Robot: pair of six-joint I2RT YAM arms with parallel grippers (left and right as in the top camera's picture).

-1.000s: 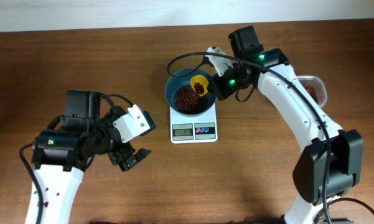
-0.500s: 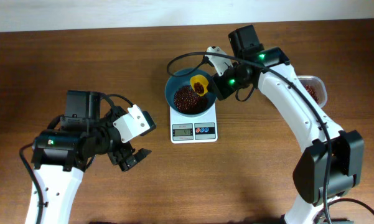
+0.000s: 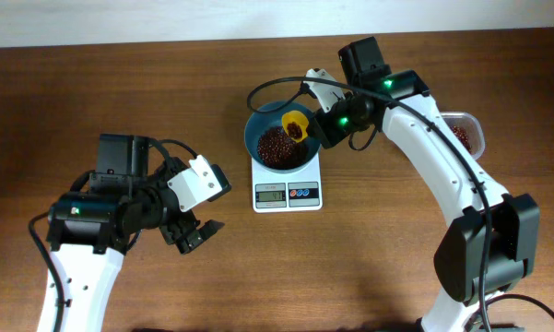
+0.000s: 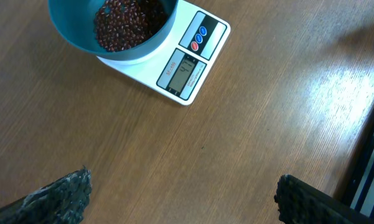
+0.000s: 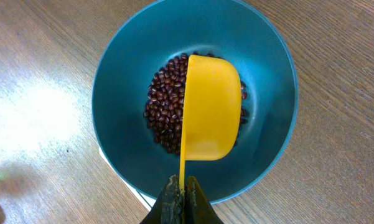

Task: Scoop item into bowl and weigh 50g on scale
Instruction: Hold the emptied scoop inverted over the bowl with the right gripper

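The teal-blue bowl stands on the white scale and holds a heap of dark red-brown beans. My right gripper is shut on the thin handle of a yellow scoop, held over the bowl's right side. In the right wrist view the scoop is turned on its side above the beans in the bowl, with the gripper at the bottom. My left gripper is open and empty over the table, left of the scale.
A clear plastic tub with more beans sits at the right, partly behind the right arm. The scale's display faces the front; its digits are too small to read.
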